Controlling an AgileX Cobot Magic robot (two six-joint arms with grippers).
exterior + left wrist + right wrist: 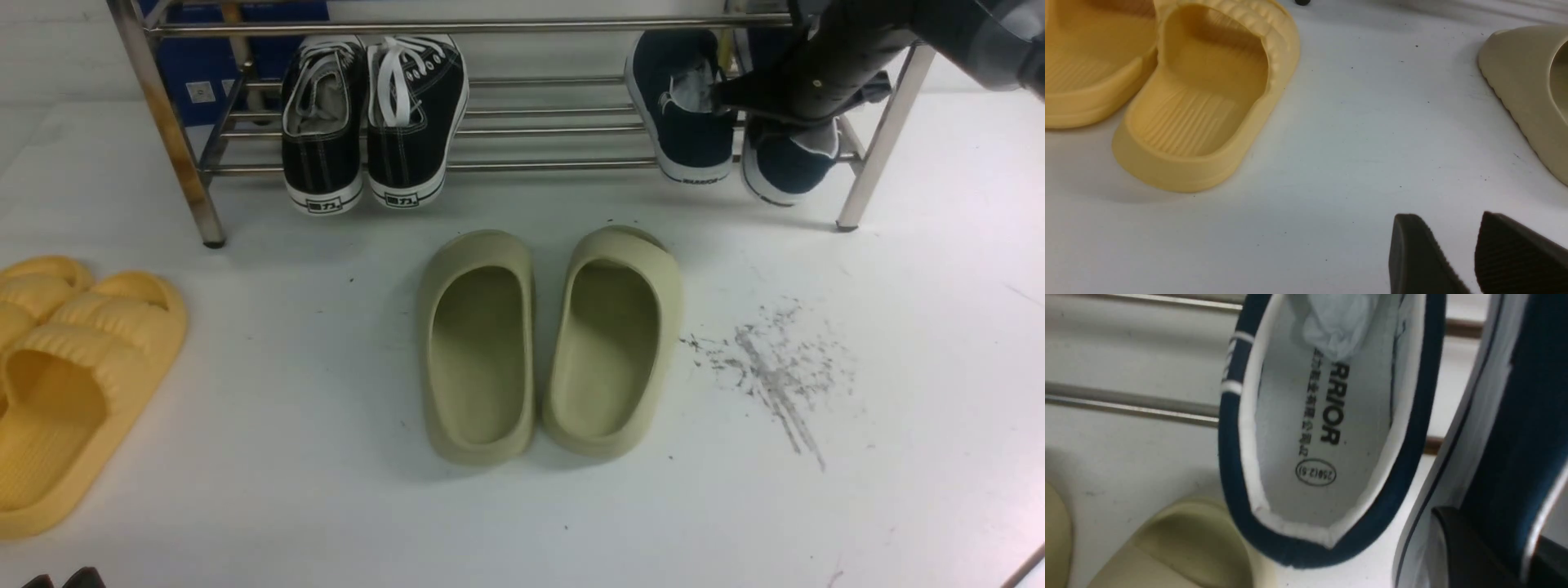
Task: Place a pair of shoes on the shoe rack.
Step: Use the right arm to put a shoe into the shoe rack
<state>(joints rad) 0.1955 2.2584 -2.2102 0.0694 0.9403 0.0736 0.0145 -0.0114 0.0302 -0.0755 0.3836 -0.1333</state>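
The silvery shoe rack (539,131) stands at the back. Two navy slip-on shoes rest on its lower bars at the right end: one (682,106) lies flat, and its pale lining shows in the right wrist view (1323,428). The other (788,163) sits tilted beside it, heel over the front bar. My right gripper (784,122) reaches down onto this shoe. In the right wrist view the right gripper (1498,547) is shut on that shoe's side wall (1527,416). My left gripper (1453,253) is open and empty, low over the table at the near left (61,578).
Black lace-up sneakers (371,114) sit on the rack's left part, near the rust-stained leg (175,139). Olive slides (547,343) lie mid-table in front of the rack. Yellow slides (65,376) lie at the left, near my left gripper. Grey scuff marks (775,367) are on the right.
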